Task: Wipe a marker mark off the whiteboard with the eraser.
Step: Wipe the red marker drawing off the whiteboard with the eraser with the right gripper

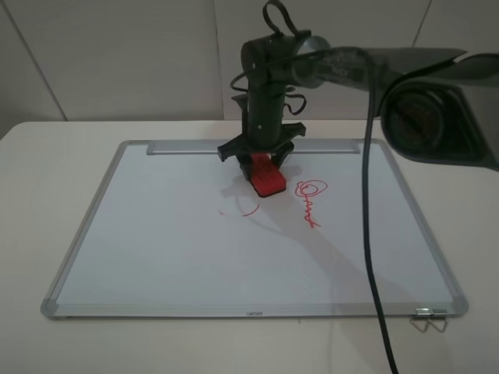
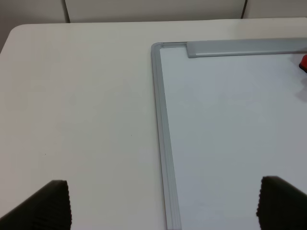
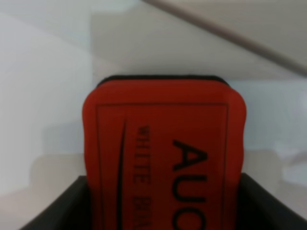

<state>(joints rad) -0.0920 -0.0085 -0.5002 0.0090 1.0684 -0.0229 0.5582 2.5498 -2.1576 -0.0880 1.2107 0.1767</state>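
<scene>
The whiteboard (image 1: pixel 156 249) lies flat on the table, and its corner also shows in the left wrist view (image 2: pixel 230 134). My right gripper (image 1: pixel 261 160) is shut on the red eraser (image 1: pixel 267 181), which is tilted with its front end on the board near the tray strip. Up close, the eraser (image 3: pixel 163 153) fills the right wrist view between the fingers (image 3: pixel 62 206). The marker mark (image 1: pixel 248 210) shows only as a thin red arc and a short dash just in front of the eraser. My left gripper (image 2: pixel 163 206) hovers open over the board's left frame edge.
A red looped scribble (image 1: pixel 310 199) with a zigzag tail sits to the right of the eraser. The grey tray strip (image 1: pixel 187 147) runs along the far edge. A black cable (image 1: pixel 374 257) hangs across the board's right side. Metal clips (image 1: pixel 430 319) lie at the near right corner.
</scene>
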